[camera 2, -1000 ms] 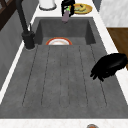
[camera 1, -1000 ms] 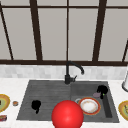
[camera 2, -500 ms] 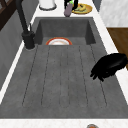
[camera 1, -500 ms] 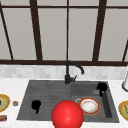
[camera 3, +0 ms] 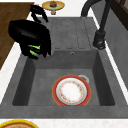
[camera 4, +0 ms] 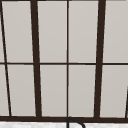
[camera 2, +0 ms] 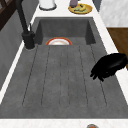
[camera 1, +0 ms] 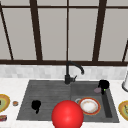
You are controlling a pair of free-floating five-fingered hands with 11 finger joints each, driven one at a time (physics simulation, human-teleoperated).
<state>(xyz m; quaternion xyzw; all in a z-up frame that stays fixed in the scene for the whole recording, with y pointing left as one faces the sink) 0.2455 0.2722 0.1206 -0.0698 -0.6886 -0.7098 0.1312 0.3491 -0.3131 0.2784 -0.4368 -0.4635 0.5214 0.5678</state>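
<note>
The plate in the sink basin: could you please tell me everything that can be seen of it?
The plate is round, with a red-orange rim, a white middle and a faint speckled ring of pattern between them; it looks like glazed ceramic. It lies flat and face up on the floor of the sink basin, beside the drain, whose edge it partly covers. Nothing lies on it. The right hand hovers above the basin's edge, apart from it.

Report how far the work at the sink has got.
Done: the orange-rimmed white plate lies flat in the sink basin. In hand: the right hand hovers at the basin's rim, fingers curled on a small mauve object that I cannot identify. The left hand hangs over the ribbed grey drainboard, holding nothing. Left: the mauve object is not yet put down.
</note>
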